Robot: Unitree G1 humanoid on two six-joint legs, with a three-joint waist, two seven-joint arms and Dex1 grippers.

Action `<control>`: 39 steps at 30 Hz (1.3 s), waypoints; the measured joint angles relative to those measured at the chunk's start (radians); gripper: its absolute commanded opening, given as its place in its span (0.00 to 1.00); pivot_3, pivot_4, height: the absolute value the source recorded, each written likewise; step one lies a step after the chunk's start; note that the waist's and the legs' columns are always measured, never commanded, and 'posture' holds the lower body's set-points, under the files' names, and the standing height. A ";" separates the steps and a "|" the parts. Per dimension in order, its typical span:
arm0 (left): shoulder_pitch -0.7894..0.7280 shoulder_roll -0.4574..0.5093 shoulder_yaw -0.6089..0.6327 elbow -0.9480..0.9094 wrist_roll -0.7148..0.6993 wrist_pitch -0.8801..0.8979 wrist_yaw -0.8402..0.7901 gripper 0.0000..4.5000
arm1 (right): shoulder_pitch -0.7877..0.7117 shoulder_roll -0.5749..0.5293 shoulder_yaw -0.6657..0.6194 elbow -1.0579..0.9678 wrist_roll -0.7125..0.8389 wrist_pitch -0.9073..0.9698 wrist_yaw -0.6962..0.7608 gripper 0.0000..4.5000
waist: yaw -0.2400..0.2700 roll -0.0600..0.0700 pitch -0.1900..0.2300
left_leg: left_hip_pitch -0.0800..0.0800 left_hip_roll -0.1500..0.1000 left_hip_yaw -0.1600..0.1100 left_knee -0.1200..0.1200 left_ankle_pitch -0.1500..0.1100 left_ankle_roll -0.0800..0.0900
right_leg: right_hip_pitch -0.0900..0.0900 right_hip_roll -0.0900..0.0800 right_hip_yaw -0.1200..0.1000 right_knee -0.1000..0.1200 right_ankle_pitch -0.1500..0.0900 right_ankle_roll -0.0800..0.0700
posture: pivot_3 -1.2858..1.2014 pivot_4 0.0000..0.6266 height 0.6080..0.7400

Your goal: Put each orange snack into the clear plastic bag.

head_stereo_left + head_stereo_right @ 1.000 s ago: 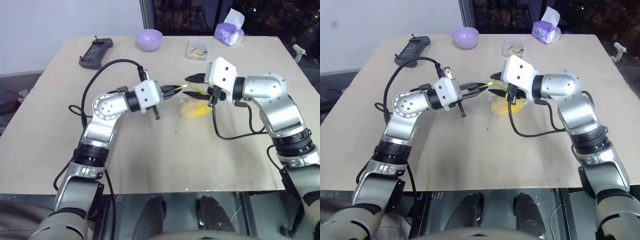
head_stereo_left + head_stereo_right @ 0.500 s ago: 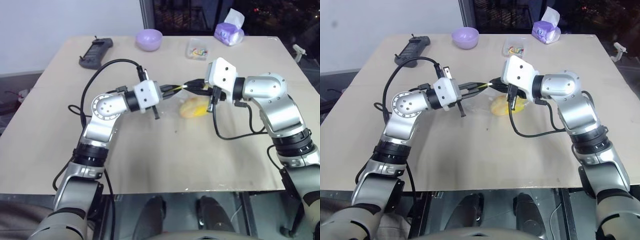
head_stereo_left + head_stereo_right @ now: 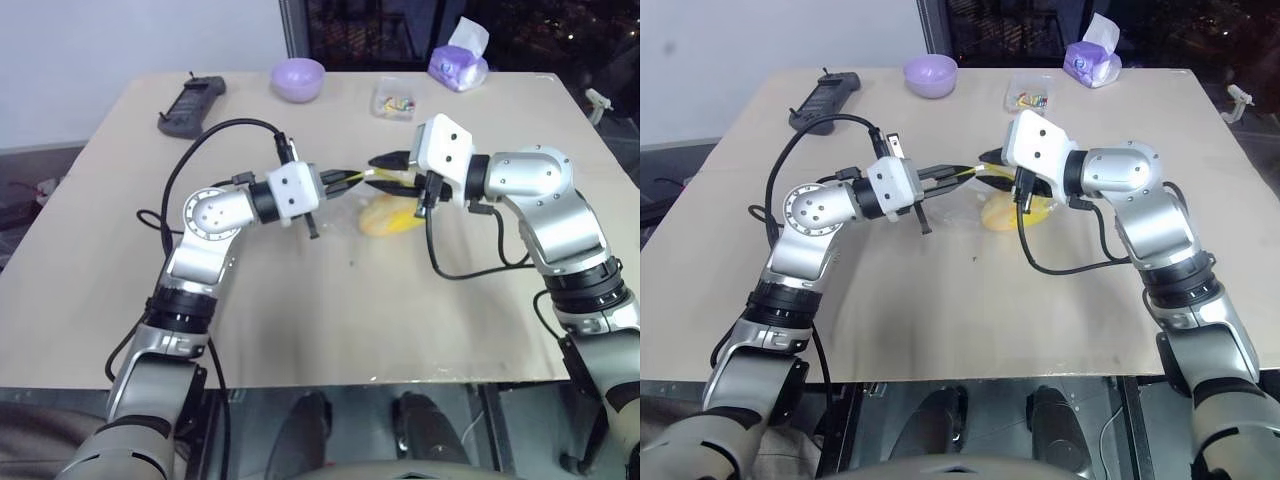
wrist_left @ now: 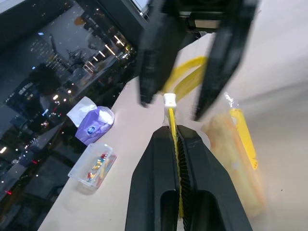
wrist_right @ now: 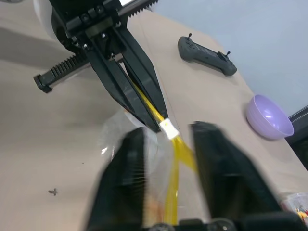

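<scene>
Clear glossy plastic bag (image 3: pixel 372 205), matt wood-look table (image 3: pixel 300 320).

Left end effector (image 4: pixel 175 139) clamped closed, right end effector (image 5: pixel 166 144) parted, tips nearly meeting.

Head stereo downward; wrist close-ups.

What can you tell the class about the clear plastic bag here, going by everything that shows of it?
The clear plastic bag is thin, transparent film with a yellow seal strip and a small white slider. The left tool is shut on that strip, holding the top edge above the table. The right tool stands open astride the slider. The orange snack shows through the film, inside the bag.
</scene>
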 measured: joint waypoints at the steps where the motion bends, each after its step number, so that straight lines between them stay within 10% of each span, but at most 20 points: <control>1: 0.000 0.000 0.000 0.000 0.000 -0.001 0.000 0.00 | 0.000 0.000 0.000 0.000 0.000 0.000 -0.001 0.44 | 0.000 0.000 0.000 | 0.000 0.000 0.000 0.000 0.000 0.000 | 0.000 0.000 0.000 0.000 0.000 0.000 | 0.52 0.24 1.00; 20: -0.005 -0.001 0.000 0.019 0.002 -0.025 -0.001 0.00 | -0.015 0.000 0.000 0.000 0.000 -0.001 0.001 0.28 | 0.000 0.000 0.000 | 0.000 0.000 0.000 0.000 0.000 0.000 | 0.000 0.000 0.000 0.000 0.000 0.000 | 0.52 0.24 1.00; 23: -0.005 -0.001 0.000 0.019 0.002 -0.029 0.000 0.00 | -0.015 0.000 0.000 0.000 0.000 -0.001 0.003 0.09 | 0.000 0.000 0.000 | 0.000 0.000 0.000 0.000 0.000 0.000 | 0.000 0.000 0.000 0.000 0.000 0.000 | 0.52 0.24 1.00; 39: -0.006 -0.002 0.000 0.019 0.002 -0.029 0.009 0.00 | -0.015 -0.001 0.003 0.000 -0.001 -0.002 0.011 0.04 | 0.000 0.000 0.000 | 0.000 0.000 0.000 0.000 0.000 0.000 | 0.000 0.000 0.000 0.000 0.000 0.000 | 0.52 0.24 1.00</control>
